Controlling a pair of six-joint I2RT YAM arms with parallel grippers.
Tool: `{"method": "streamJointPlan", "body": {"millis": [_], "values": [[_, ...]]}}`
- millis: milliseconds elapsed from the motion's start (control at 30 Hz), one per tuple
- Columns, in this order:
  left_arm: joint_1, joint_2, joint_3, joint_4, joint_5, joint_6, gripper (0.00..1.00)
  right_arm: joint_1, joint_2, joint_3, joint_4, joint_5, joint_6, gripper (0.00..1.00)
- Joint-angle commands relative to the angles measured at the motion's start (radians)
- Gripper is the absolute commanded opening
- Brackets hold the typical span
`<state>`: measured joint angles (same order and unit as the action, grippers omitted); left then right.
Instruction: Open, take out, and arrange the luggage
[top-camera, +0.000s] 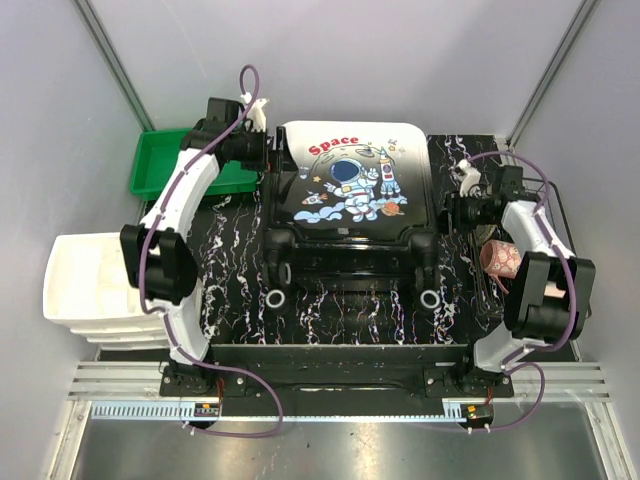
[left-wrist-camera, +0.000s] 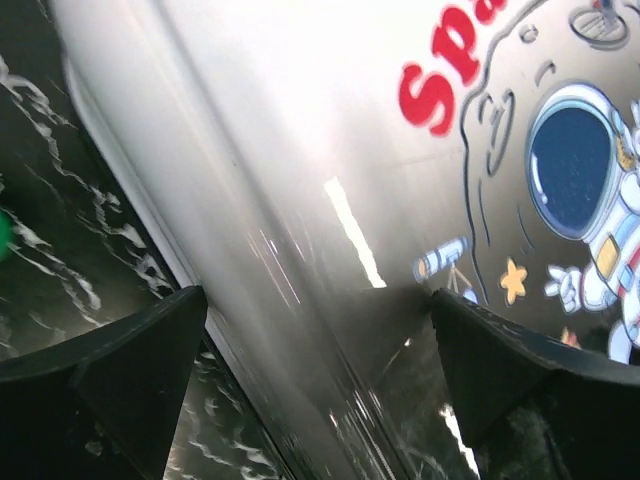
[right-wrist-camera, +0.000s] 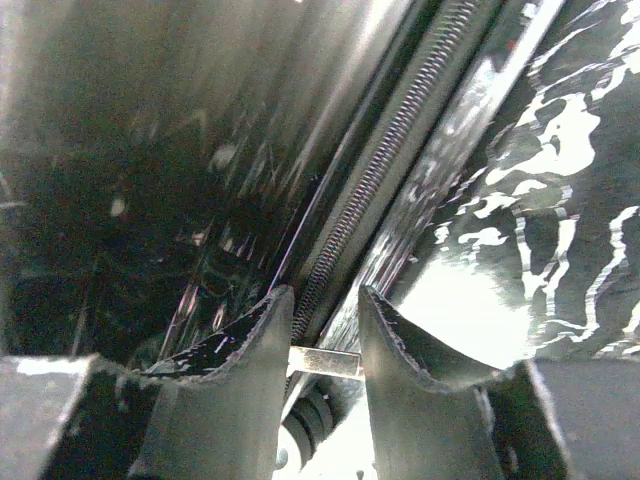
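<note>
Top external view: the luggage (top-camera: 345, 190) lies closed and print-up in the middle of the table (top-camera: 240, 290), so opening has barely begun, and emptying and arranging remain. The right gripper (right-wrist-camera: 325, 300) seems to pinch a metal zip pull (right-wrist-camera: 325, 360) on its right side. The left gripper (left-wrist-camera: 315, 300) gapes wide at the far-left edge, perhaps in the lid's way. A green bin (top-camera: 165, 160) and a white drawer unit (top-camera: 80, 285) sit left, and a pink mug (top-camera: 500, 258) right.

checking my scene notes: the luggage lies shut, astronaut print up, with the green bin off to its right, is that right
Not quite. The luggage does lie shut with the astronaut print up, but the green bin is off to its left, not its right. The top external view shows this.
</note>
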<state>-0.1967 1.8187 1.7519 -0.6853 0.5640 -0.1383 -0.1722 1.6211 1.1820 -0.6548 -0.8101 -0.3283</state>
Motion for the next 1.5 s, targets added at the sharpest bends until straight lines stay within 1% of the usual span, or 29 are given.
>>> {"method": "streamJointPlan", "body": {"millis": [0, 33, 67, 100, 133, 167, 200, 233, 267, 333, 367, 433, 467, 600, 700, 733, 767, 800, 833, 867, 1000, 1067, 1133, 1167, 1200, 1233, 1267, 1367, 1467], "values": [[0.017, 0.16, 0.355, -0.11, 0.039, 0.207, 0.99, 0.161, -0.116, -0.099, -0.07, -0.25, 0.067, 0.45], [0.045, 0.168, 0.4, -0.131, 0.019, 0.25, 0.99, 0.166, -0.13, -0.135, -0.034, -0.247, 0.099, 0.47], [0.058, 0.157, 0.435, -0.149, 0.014, 0.261, 0.99, 0.21, -0.145, -0.149, 0.001, -0.245, 0.162, 0.48], [0.072, 0.142, 0.472, -0.164, 0.017, 0.263, 0.99, 0.223, -0.17, -0.162, 0.068, -0.242, 0.191, 0.5], [0.098, 0.119, 0.471, -0.165, 0.026, 0.241, 0.99, 0.238, -0.181, -0.186, 0.104, -0.236, 0.26, 0.51], [0.111, 0.06, 0.451, -0.166, 0.051, 0.223, 0.99, 0.249, -0.206, -0.202, 0.177, -0.233, 0.297, 0.53], [0.121, 0.022, 0.43, -0.169, 0.071, 0.2, 0.99, 0.27, -0.22, -0.218, 0.216, -0.233, 0.322, 0.54], [0.144, -0.017, 0.401, -0.168, 0.088, 0.15, 0.99, 0.278, -0.236, -0.251, 0.253, -0.225, 0.4, 0.55], [0.155, -0.104, 0.318, -0.171, 0.126, 0.141, 0.99, 0.286, -0.268, -0.268, 0.326, -0.222, 0.422, 0.56], [0.169, -0.197, 0.226, -0.197, 0.158, 0.118, 0.99, 0.301, -0.3, -0.304, 0.388, -0.209, 0.475, 0.57], [0.172, -0.291, 0.119, -0.215, 0.177, 0.129, 0.99, 0.301, -0.322, -0.311, 0.421, -0.202, 0.485, 0.57], [0.172, -0.387, 0.014, -0.27, 0.171, 0.187, 0.99, 0.3, -0.337, -0.297, 0.405, -0.181, 0.45, 0.57], [0.174, -0.474, -0.084, -0.286, 0.153, 0.193, 0.98, 0.3, -0.349, -0.286, 0.358, -0.172, 0.428, 0.57], [0.177, -0.633, -0.271, -0.451, 0.14, 0.232, 0.91, 0.3, -0.388, -0.236, 0.242, -0.124, 0.304, 0.61], [0.178, -0.722, -0.383, -0.523, 0.076, 0.272, 0.88, 0.295, -0.437, -0.217, 0.189, -0.084, 0.215, 0.69], [0.177, -0.736, -0.402, -0.537, 0.059, 0.296, 0.84, 0.293, -0.449, -0.213, 0.176, -0.058, 0.174, 0.73], [0.177, -0.758, -0.442, -0.548, 0.027, 0.301, 0.82, 0.292, -0.47, -0.214, 0.159, -0.045, 0.158, 0.81], [0.177, -0.769, -0.457, -0.54, 0.011, 0.289, 0.79, 0.29, -0.48, -0.214, 0.149, -0.037, 0.143, 0.85], [0.175, -0.777, -0.462, -0.534, 0.002, 0.302, 0.79, 0.29, -0.49, -0.214, 0.135, -0.023, 0.123, 0.9], [0.174, -0.77, -0.471, -0.528, 0.011, 0.307, 0.78, 0.29, -0.509, -0.219, 0.123, -0.02, 0.115, 0.99], [0.174, -0.664, -0.468, -0.504, 0.019, 0.315, 0.75, 0.289, -0.537, -0.24, 0.083, -0.032, 0.042, 1.0], [0.172, -0.598, -0.463, -0.464, -0.007, 0.325, 0.74, 0.29, -0.527, -0.249, 0.025, -0.05, -0.059, 1.0], [0.172, -0.552, -0.445, -0.39, -0.032, 0.325, 0.74, 0.29, -0.512, -0.255, -0.031, -0.067, -0.202, 1.0], [0.174, -0.497, -0.405, -0.375, -0.044, 0.324, 0.73, 0.29, -0.495, -0.257, -0.076, -0.064, -0.233, 0.98], [0.174, -0.469, -0.379, -0.35, -0.047, 0.321, 0.73, 0.29, -0.486, -0.26, -0.103, -0.069, -0.27, 0.97], [0.174, -0.441, -0.352, -0.341, -0.046, 0.312, 0.73, 0.29, -0.477, -0.265, -0.133, -0.08, -0.354, 0.94], [0.174, -0.39, -0.297, -0.33, -0.042, 0.309, 0.73, 0.29, -0.469, -0.272, -0.155, -0.08, -0.376, 0.92], [0.174, -0.306, -0.217, -0.31, -0.053, 0.312, 0.73, 0.29, -0.443, -0.303, -0.146, -0.104, -0.445, 0.88], [0.175, -0.253, -0.169, -0.307, -0.056, 0.316, 0.73, 0.29, -0.384, -0.306, -0.109, -0.155, -0.446, 0.84]]}}
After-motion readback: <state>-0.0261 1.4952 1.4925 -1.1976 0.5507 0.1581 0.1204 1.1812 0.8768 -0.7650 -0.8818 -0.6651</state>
